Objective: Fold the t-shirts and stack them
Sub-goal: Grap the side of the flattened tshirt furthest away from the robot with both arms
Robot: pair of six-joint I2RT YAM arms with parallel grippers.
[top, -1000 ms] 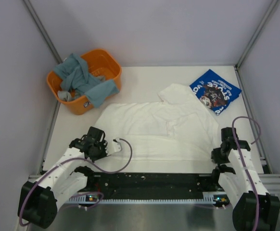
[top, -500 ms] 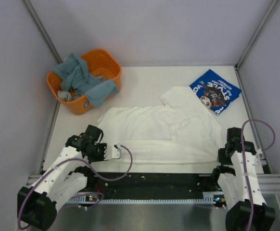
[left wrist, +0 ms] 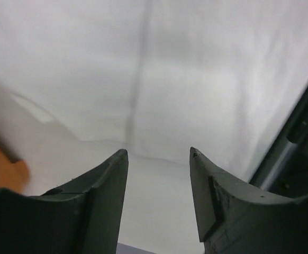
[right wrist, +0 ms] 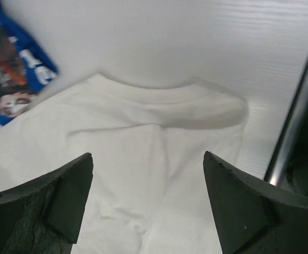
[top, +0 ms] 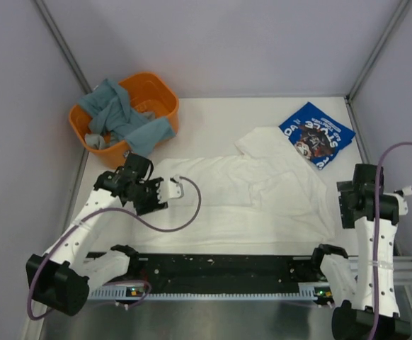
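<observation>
The white t-shirt (top: 234,198) lies spread flat across the middle of the table, one sleeve bunched at its far right. The blue t-shirt (top: 316,134) with white lettering lies folded at the far right, beside that sleeve. My left gripper (top: 162,193) hovers over the white shirt's left edge, jaws open and empty; the left wrist view shows its tips (left wrist: 158,153) above bare table, the white cloth (left wrist: 196,79) just beyond. My right gripper (top: 345,212) is raised by the shirt's right edge, open wide with nothing held. Under it lie the white shirt (right wrist: 143,174) and a corner of the blue t-shirt (right wrist: 11,84).
An orange basket (top: 160,95) with teal-grey clothes stands at the far left corner, one piece hanging over its rim. A black rail (top: 220,268) runs along the near edge between the arm bases. Walls close in the table on three sides.
Both grippers opened and let go of the white shirt's near edge. The left moved away from the near edge and rightward over the shirt's left side; the right lifted and drew back to the right.
</observation>
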